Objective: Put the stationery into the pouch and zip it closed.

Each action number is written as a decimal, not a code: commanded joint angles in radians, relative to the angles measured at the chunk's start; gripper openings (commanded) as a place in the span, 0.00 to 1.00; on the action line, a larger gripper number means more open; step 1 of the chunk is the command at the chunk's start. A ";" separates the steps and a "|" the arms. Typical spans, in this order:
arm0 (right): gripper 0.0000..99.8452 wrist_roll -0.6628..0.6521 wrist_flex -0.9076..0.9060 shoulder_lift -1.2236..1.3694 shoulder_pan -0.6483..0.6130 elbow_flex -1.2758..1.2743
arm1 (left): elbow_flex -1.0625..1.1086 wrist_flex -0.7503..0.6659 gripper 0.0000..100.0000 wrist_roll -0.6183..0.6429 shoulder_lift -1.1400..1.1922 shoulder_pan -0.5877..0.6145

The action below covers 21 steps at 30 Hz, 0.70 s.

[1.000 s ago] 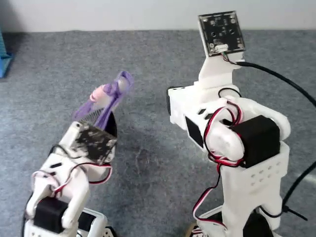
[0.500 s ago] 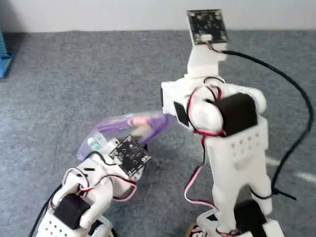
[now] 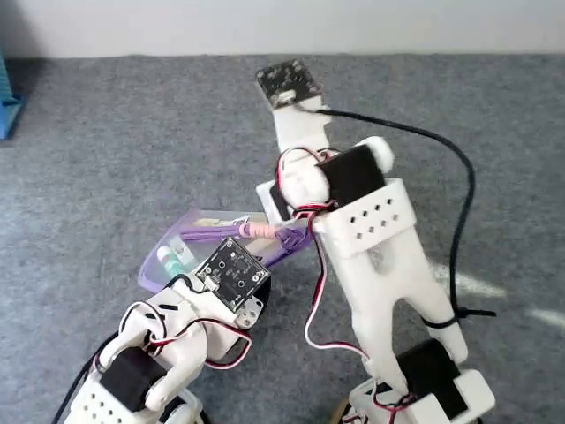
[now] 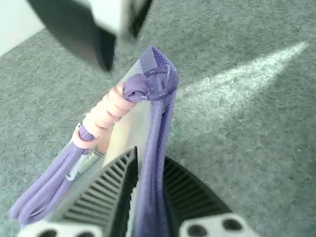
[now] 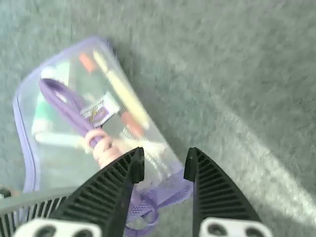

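The clear purple-edged pouch is held off the grey carpet between the two arms, with pens and other stationery visible inside it. A purple and pink strap hangs from its zipper end. My left gripper is shut on the pouch's purple zipper edge. The right arm bends down over the pouch's other end. Its gripper is open, fingers either side of the purple corner. In the left wrist view that gripper hangs dark just above the strap.
Grey carpet covers the whole table up to a white wall at the back. A blue object sits at the far left edge. The right arm's black cable loops out to the right.
The left arm has drawn back and lowered the pouch from upright to nearly flat, toward the right arm. The right arm has swung left and bent down over the pouch's end.
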<state>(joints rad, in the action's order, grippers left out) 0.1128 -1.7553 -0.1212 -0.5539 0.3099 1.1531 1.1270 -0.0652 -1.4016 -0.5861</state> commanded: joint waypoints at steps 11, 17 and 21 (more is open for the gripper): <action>0.14 -0.005 -0.041 0.002 -0.116 -0.040 | 0.001 -0.051 0.01 0.021 -0.003 -0.003; 0.14 -0.009 -0.039 -0.004 -0.104 -0.003 | 0.001 -0.049 0.01 0.021 -0.003 -0.003; 0.14 -0.011 -0.041 -0.004 -0.091 0.052 | 0.001 -0.049 0.01 0.021 -0.003 -0.003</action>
<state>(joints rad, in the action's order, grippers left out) 0.1112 -1.7553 -0.1135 -0.6582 0.2915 1.1561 1.0994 -0.0637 -1.4001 -0.5846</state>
